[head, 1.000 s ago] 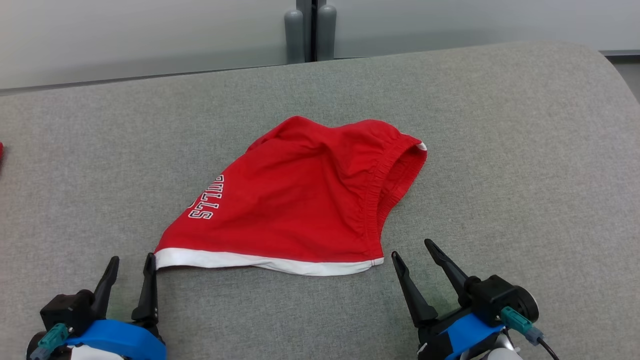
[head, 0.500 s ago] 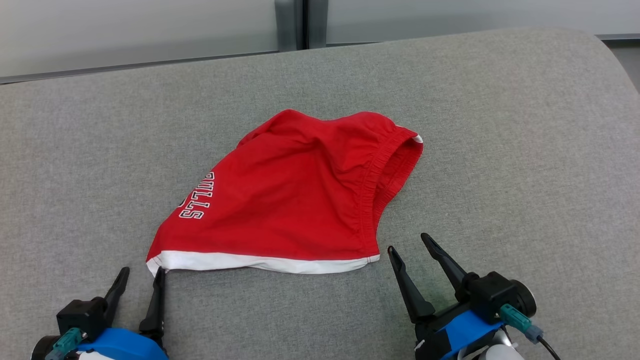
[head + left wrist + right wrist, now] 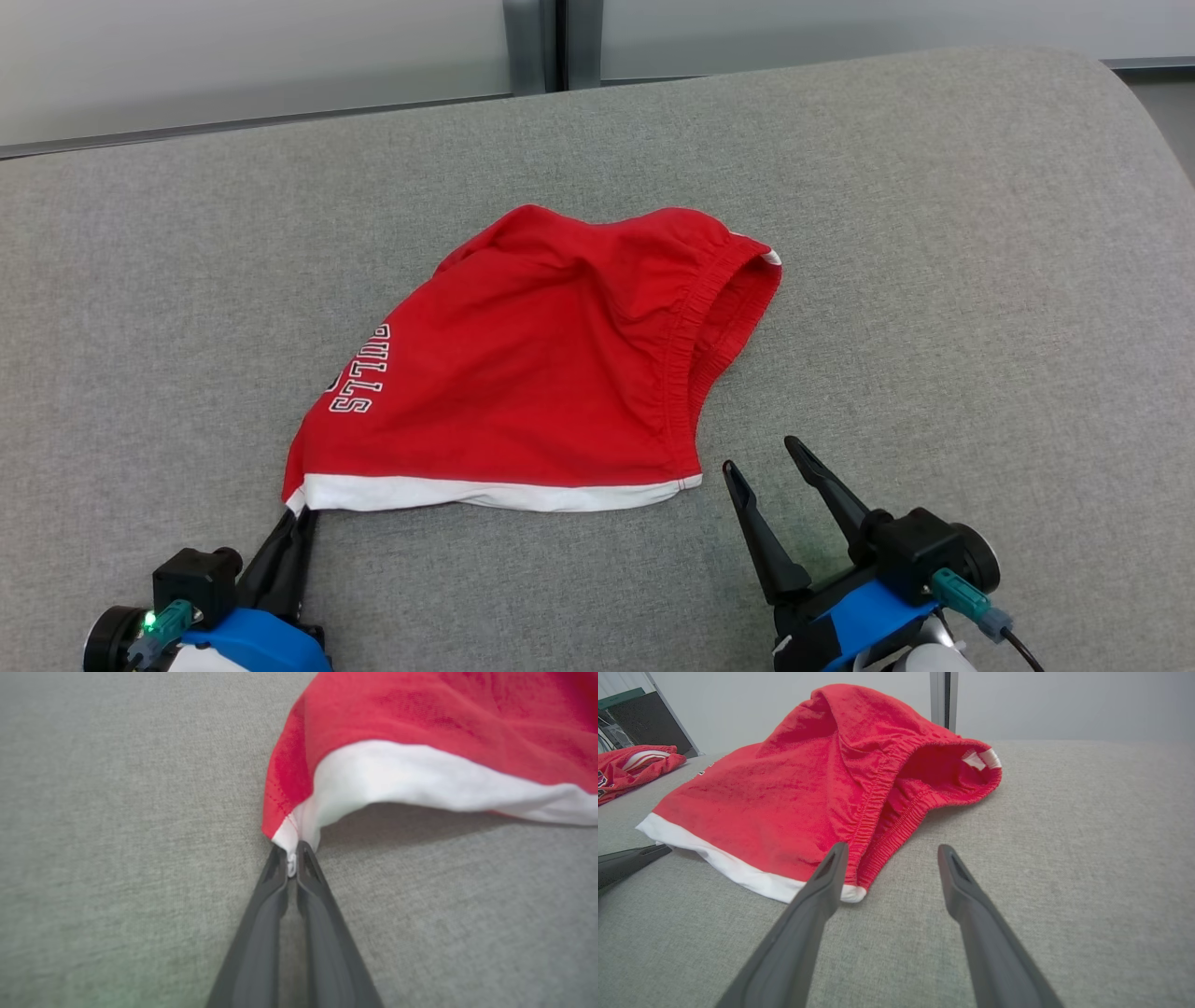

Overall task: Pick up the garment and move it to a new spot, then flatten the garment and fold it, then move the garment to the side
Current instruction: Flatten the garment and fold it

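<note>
The garment (image 3: pixel 532 364) is a pair of red shorts with a white hem and white lettering, lying bunched on the grey cushioned surface (image 3: pixel 934 280). Its elastic waistband (image 3: pixel 887 798) gapes open toward the right. My left gripper (image 3: pixel 297 515) is shut on the hem's lower left corner; in the left wrist view the white corner (image 3: pixel 292 851) is pinched between the closed fingertips of the left gripper (image 3: pixel 292 858). My right gripper (image 3: pixel 758 455) stands open just right of the hem's lower right corner, and in the right wrist view the right gripper (image 3: pixel 889 851) has grey fabric and the shorts' white-edged corner showing between its fingers.
A second red garment (image 3: pixel 630 765) lies far off to the left in the right wrist view. A pale wall with a dark vertical post (image 3: pixel 534 42) runs behind the surface, whose rounded right edge (image 3: pixel 1153 121) drops away.
My left gripper has closed on the hem's lower left corner. The head camera tilted a little. The right gripper has stayed open in place.
</note>
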Tool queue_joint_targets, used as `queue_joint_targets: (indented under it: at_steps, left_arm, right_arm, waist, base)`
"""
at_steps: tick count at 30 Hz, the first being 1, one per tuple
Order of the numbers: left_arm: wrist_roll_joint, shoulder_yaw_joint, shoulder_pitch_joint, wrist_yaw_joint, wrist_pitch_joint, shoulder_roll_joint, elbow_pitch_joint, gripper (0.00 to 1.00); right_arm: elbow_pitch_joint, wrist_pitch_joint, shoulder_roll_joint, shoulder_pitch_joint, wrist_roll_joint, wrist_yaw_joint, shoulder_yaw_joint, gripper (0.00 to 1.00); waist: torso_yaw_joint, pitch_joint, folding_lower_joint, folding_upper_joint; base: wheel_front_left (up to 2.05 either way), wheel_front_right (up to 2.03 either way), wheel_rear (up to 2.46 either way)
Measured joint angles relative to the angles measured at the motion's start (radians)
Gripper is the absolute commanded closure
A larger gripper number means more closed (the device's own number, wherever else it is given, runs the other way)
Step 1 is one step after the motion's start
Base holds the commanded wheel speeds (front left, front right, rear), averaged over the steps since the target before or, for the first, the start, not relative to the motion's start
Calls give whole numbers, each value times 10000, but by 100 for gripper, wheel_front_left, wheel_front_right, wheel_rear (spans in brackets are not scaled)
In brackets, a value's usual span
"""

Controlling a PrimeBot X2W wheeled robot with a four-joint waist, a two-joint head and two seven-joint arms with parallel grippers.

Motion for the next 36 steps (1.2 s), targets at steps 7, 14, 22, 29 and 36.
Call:
queue_joint_targets:
  at_steps: [7,14,22,29,36]
  left_arm:
    - [-240,-186,-270,-35,-33,-31,401,100]
    - [-322,-94,-351,-77,6,-238,314,100]
    - [-334,-15,-341,-113,23,-307,105,100]
    - [-420,293,-209,-100,136,-303,-117,100]
    - [-96,1655,-39,-52,203,-360,-1440,100]
  right_arm:
    - [150,0,-2,-23,82,0,67,0]
    - [1302,2,2,-408,40,0,734,0]
    - [2013,0,2,-895,-98,0,865,28]
    - [1812,0,2,-916,-98,2,602,100]
    - [675,2,19,-899,17,4,-228,100]
  waist:
    - [160,-26,1,0]
    - [678,-40,3,4]
    - [1037,83,4,3]
    - [1177,-68,5,5]
    - [1267,-977,3,5]
  base:
    - [0,0,0]
    - [0,0,0]
    - [0,0,0]
    - [0,0,0]
    - [0,0,0]
